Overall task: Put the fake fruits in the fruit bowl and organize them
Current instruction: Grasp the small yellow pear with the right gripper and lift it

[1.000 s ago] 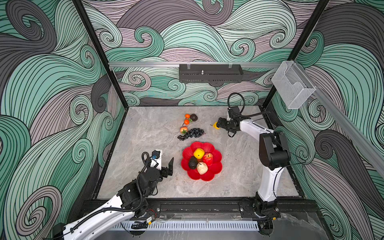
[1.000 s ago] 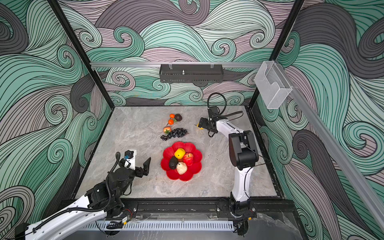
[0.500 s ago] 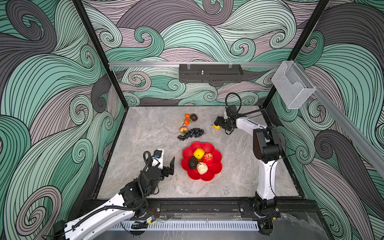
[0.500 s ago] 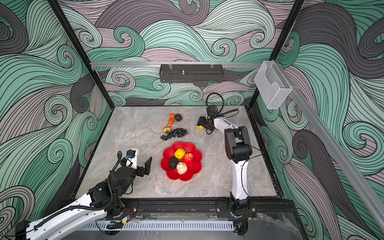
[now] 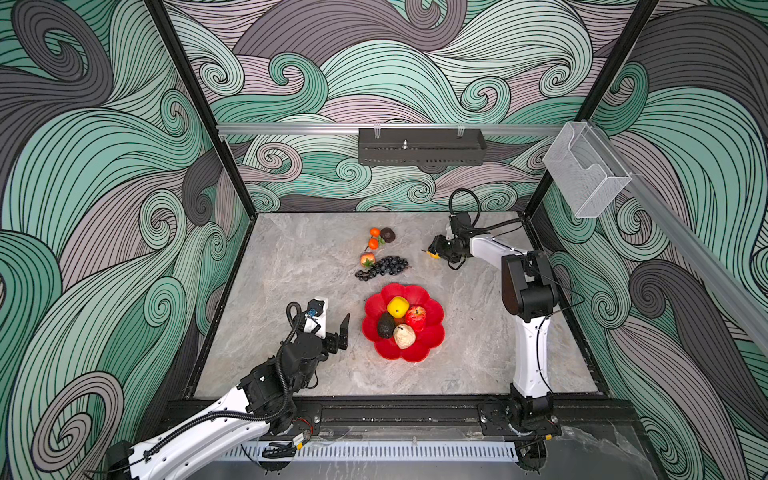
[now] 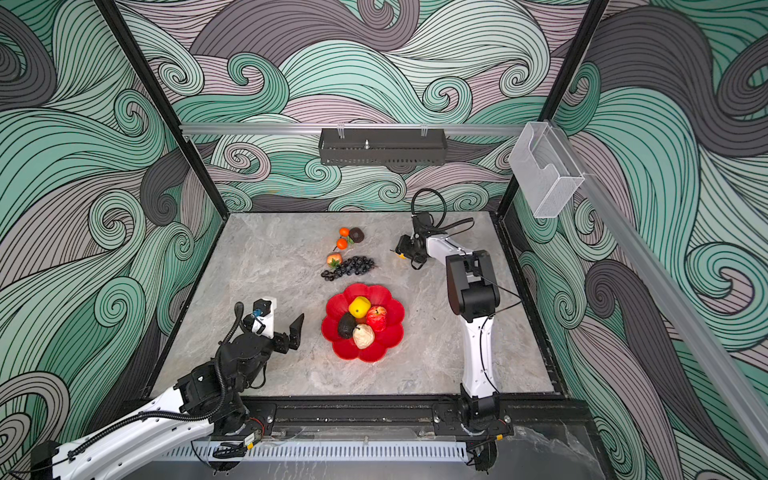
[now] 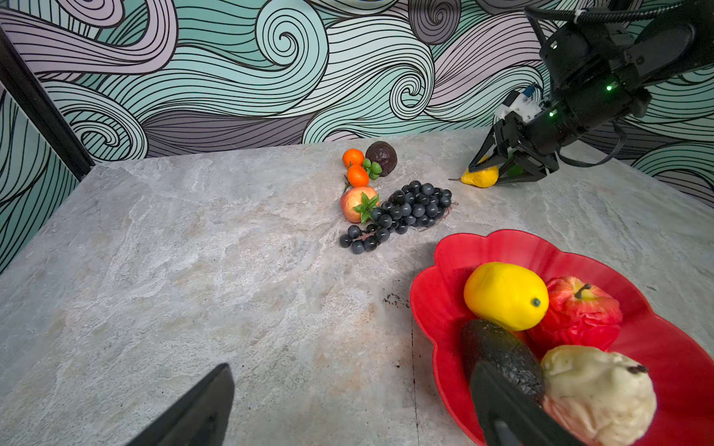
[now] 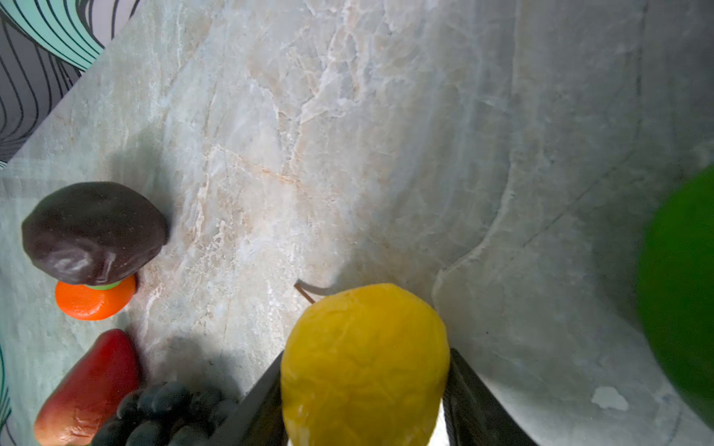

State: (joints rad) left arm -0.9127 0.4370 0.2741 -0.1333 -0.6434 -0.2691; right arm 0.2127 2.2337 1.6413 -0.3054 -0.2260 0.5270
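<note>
The red flower-shaped fruit bowl (image 5: pixel 432 345) (image 6: pixel 390 338) (image 7: pixel 444 309) holds a yellow lemon (image 5: pixel 397 306), a red apple (image 5: pixel 415 318), a dark avocado (image 5: pixel 385 325) and a cream pear (image 5: pixel 404 336). At the back right, my right gripper (image 5: pixel 434 252) (image 8: pixel 365 357) is closing on a yellow pear (image 8: pixel 363 386) (image 7: pixel 480 177) that rests on the table. A green lime (image 8: pixel 680 293) lies just beside it. My left gripper (image 5: pixel 330 322) (image 7: pixel 347 409) stands open and holds nothing, left of the bowl.
Behind the bowl, on the marble table (image 5: pixel 291 270), lie a black grape bunch (image 5: pixel 384 267), a peach-coloured fruit (image 5: pixel 367 260), two orange tangerines (image 5: pixel 374 237) and a dark round fruit (image 5: pixel 387 235). Patterned walls stand behind and at both sides.
My right gripper's fingers have closed in on the yellow pear, and that arm's elbow has swung upright. The left arm has crept slightly forward.
</note>
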